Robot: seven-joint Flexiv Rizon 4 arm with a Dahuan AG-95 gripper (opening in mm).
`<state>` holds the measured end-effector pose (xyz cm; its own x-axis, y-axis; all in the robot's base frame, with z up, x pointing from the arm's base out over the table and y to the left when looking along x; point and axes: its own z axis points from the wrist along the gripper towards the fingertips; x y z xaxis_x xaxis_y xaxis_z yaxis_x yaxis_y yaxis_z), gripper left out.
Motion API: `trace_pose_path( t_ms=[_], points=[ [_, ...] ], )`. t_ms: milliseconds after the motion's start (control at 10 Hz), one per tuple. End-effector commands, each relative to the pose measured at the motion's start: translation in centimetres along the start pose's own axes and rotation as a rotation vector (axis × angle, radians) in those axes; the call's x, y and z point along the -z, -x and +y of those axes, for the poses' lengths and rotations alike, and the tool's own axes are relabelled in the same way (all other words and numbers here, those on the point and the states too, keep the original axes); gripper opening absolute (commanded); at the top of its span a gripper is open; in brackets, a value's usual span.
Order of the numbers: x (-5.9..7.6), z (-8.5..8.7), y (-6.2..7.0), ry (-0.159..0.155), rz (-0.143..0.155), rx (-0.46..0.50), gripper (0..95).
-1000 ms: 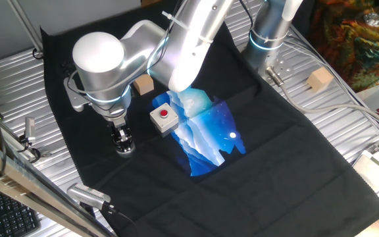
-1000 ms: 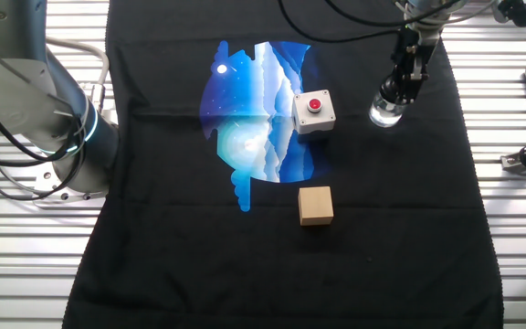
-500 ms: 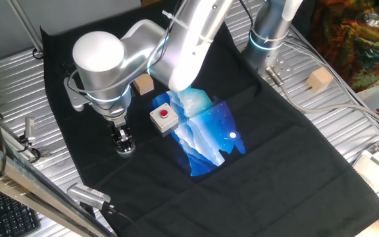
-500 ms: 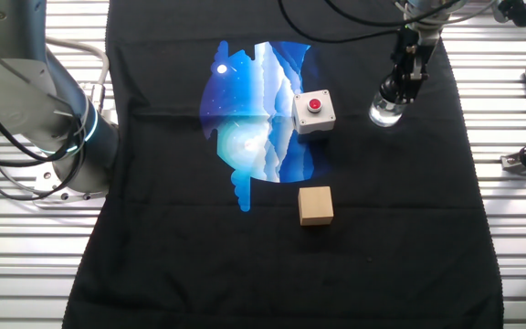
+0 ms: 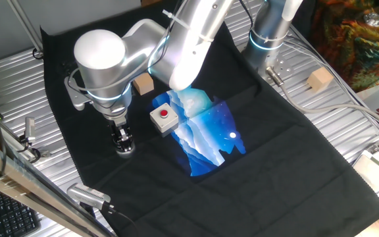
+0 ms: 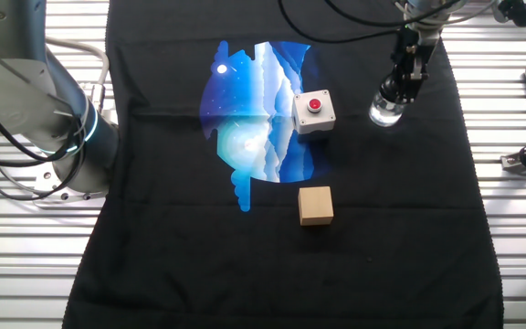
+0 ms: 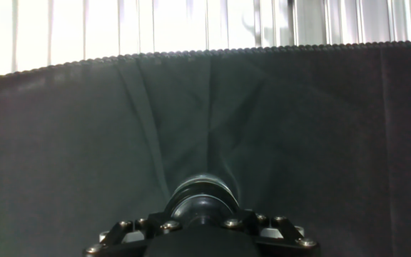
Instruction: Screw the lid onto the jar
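The clear jar (image 6: 386, 112) stands upright on the black cloth, right of the red-button box; it also shows in one fixed view (image 5: 126, 149). My gripper (image 6: 398, 90) points straight down onto its top, also seen in one fixed view (image 5: 122, 137). In the hand view the round black lid (image 7: 202, 194) sits directly under the gripper (image 7: 202, 214), between the fingers. The gripper looks shut on the lid, which rests on the jar's mouth. The jar body is hidden below the lid in the hand view.
A white box with a red button (image 6: 314, 111) stands left of the jar. A tan wooden cube (image 6: 316, 205) lies nearer the cloth's middle. A second wooden cube (image 5: 319, 79) sits on the metal table. The cloth's edge (image 7: 205, 51) runs just beyond the jar.
Almost nothing differs. The arm's big joint has shifted very slightly; the gripper, lid and jar stay in the same spot.
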<state>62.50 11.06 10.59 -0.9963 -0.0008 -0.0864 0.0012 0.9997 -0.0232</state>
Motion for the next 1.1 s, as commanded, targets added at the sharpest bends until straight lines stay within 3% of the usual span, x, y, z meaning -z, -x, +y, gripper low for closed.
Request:
trace_pose_path(
  t_ms=[100,1100],
  points=[
    [0.16,0.23,-0.06,0.009,-0.007,0.005,0.0],
    [-0.27,0.67,0.32,0.023,-0.024,0.02,0.0]
  ],
)
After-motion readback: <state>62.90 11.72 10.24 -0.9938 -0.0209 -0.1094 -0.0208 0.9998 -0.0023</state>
